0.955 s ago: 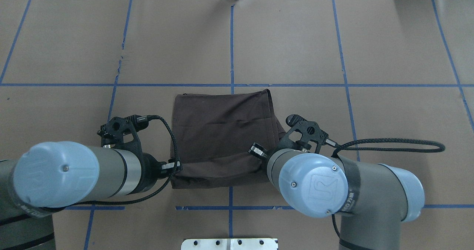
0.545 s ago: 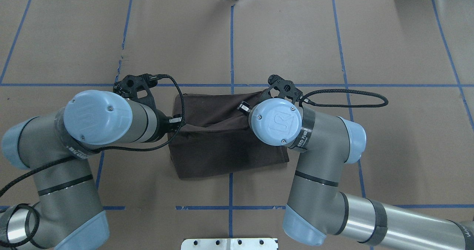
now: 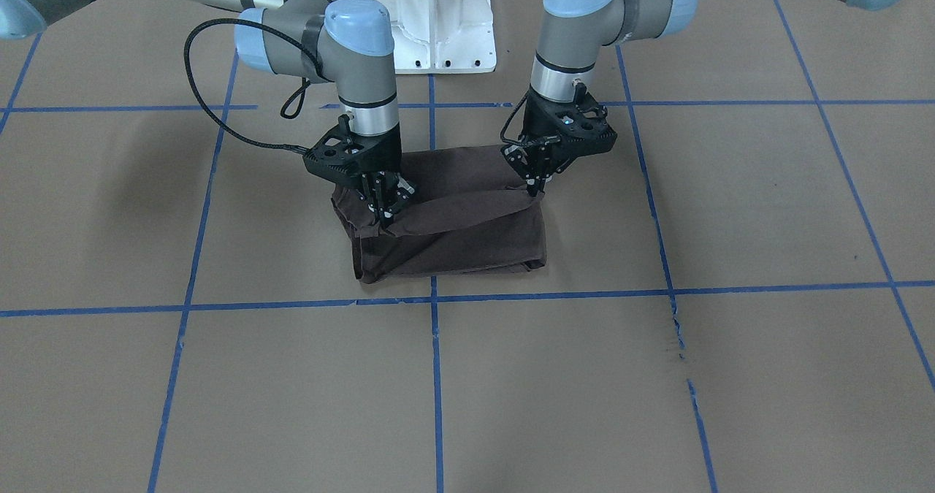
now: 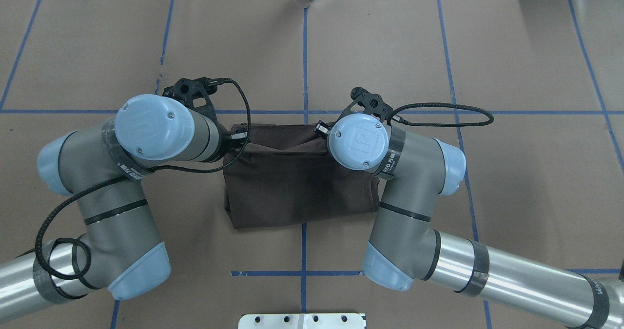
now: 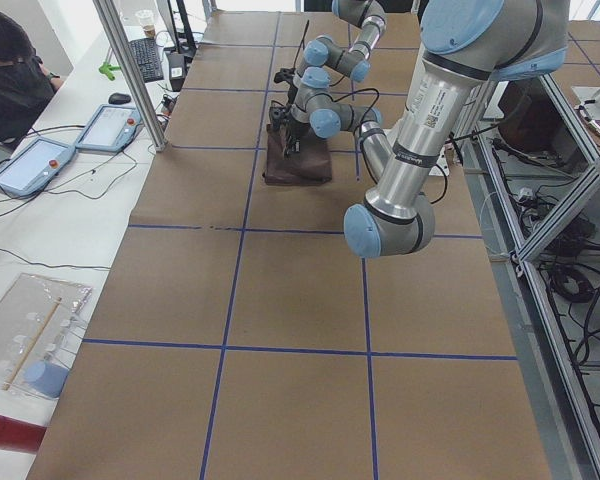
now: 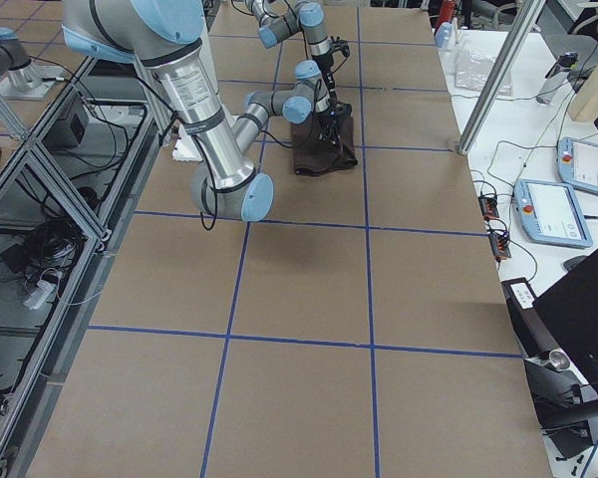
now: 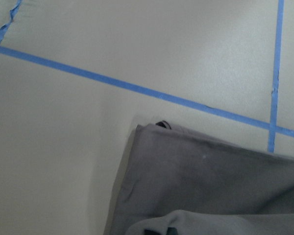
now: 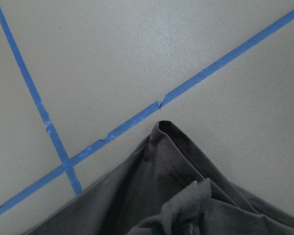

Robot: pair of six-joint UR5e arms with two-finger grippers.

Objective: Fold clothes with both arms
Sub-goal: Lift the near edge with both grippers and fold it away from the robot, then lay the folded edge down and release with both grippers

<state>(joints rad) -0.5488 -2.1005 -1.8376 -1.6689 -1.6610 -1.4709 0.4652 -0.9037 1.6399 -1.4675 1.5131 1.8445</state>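
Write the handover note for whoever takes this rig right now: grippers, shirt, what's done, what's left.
Left gripper: shut on the T-shirt, pinching one end of a lifted flap.
Right gripper: shut on the flap's other end.
T-shirt: a compact rectangle on the table, with the flap stretched between the two grippers above the lower layers.
Done: sleeves and collar are out of sight, so the first folds look made.
Left: probably lay the flap flat over the rest of the shirt, open both grippers and lift clear.
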